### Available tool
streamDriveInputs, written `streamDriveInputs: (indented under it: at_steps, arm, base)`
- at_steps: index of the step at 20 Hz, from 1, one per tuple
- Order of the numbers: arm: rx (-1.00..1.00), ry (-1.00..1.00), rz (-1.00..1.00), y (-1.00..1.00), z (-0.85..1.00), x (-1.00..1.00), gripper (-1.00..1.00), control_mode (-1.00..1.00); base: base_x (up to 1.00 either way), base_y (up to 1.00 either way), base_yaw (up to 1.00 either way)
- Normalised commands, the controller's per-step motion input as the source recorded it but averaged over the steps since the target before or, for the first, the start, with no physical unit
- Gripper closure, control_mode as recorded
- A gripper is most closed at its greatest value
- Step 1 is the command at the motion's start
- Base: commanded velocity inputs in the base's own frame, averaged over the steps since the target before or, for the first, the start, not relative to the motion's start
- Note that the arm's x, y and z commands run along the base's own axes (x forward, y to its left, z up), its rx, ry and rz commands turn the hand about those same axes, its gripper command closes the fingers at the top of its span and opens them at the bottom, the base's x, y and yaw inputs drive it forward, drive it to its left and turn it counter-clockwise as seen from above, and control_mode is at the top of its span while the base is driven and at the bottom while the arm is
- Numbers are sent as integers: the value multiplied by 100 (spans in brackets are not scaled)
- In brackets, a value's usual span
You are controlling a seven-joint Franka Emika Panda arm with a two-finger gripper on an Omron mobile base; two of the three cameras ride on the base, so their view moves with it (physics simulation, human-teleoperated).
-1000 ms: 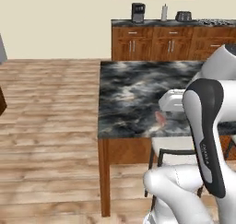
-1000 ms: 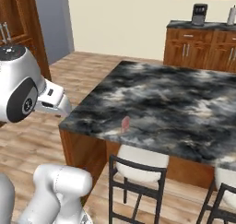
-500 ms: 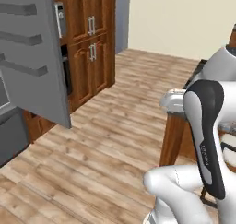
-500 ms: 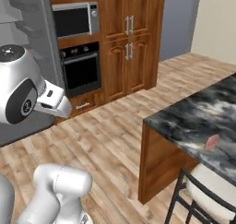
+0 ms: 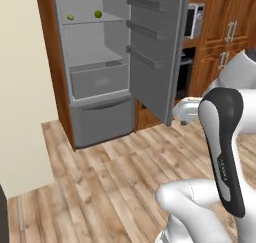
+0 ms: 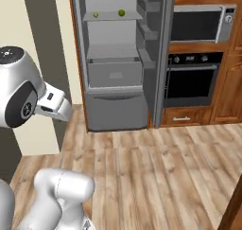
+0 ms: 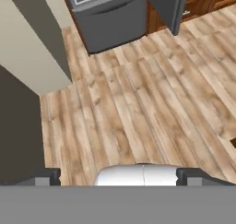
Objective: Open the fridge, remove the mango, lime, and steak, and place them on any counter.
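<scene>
The fridge [image 5: 100, 122] stands with its door [image 5: 155, 52] swung wide to the right; it also shows in the right base view [image 6: 113, 108] and the hand view [image 7: 110, 15]. On its upper shelf lie the mango [image 5: 70, 17] [image 6: 96, 15] at the left and the round green lime [image 5: 98, 14] [image 6: 121, 12] to its right. My gripper [image 7: 120, 178] is open and holds nothing, hanging over the wooden floor well short of the fridge. The steak and the counter are out of view.
A black wall oven [image 6: 196, 80] and microwave [image 6: 198, 23] sit in wood cabinets [image 5: 225, 32] right of the fridge. A cream wall [image 5: 25, 112] juts out on the left. Bare wooden floor [image 7: 147, 103] lies between me and the fridge.
The whole picture has swung from the marbled island, past the cabinets, to the open fridge: the camera moved. The steak on the island left the view. The gripper stayed open.
</scene>
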Motion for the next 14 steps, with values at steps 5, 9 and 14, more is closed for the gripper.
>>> streamDriveInputs:
  at_steps: [5,9,14]
  arm:
    - [0,0,0,0,0,0,-100,100]
    - [0,0,0,0,0,0,-100,100]
    - [0,0,0,0,0,0,-100,100]
  base:
    - [99,5,18]
    - [100,3,0]
    - [100,0,0]
